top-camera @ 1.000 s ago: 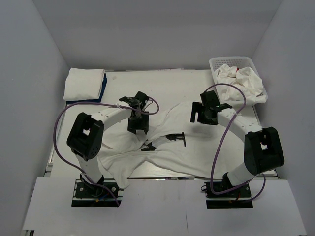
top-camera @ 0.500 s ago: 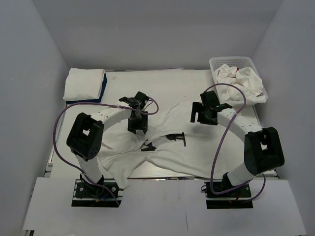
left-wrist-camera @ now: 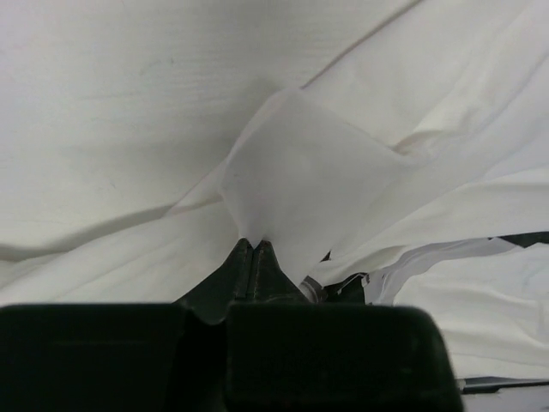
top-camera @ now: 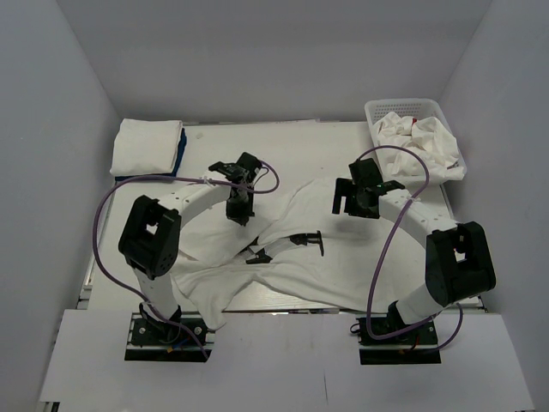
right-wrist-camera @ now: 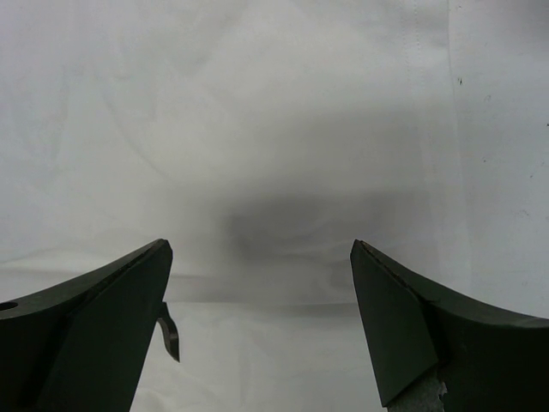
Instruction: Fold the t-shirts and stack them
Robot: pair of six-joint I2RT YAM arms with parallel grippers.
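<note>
Changed: left gripper (top-camera: 239, 212) has gone from apart to pressed together within the last second and has shifted slightly toward the far edge. Nothing else has moved.
Far-left corner: the folded stack (top-camera: 147, 144) sits squared on the tabletop (top-camera: 292, 146), a white shirt on top with a blue t-shirt (top-camera: 180, 154) showing under its right side.
Left gripper: clamped on a raised flap of the spread white t-shirt (top-camera: 334, 262). In the wrist view the cloth peaks straight up out of the closed tips (left-wrist-camera: 255, 251).
Centre: the spread white t-shirt lies rumpled from the near-left edge across the middle toward the right. It is partly doubled over itself and not yet flat.
Right gripper (top-camera: 360, 204): jaws wide apart and holding nothing, hovering over the far-right part of the same shirt. Its wrist view shows only cloth below the gap (right-wrist-camera: 259, 249).
Far-right corner: the basket (top-camera: 375, 110) holds crumpled t-shirts (top-camera: 425, 142), white with a touch of red.
Meaning: the pinch looks taken, so this shirt can now be lifted or pulled to straighten it. With only one side gripped, the cloth may drag or bunch.
Progress: early to middling, with two shirts stacked, one in hand and more waiting.
</note>
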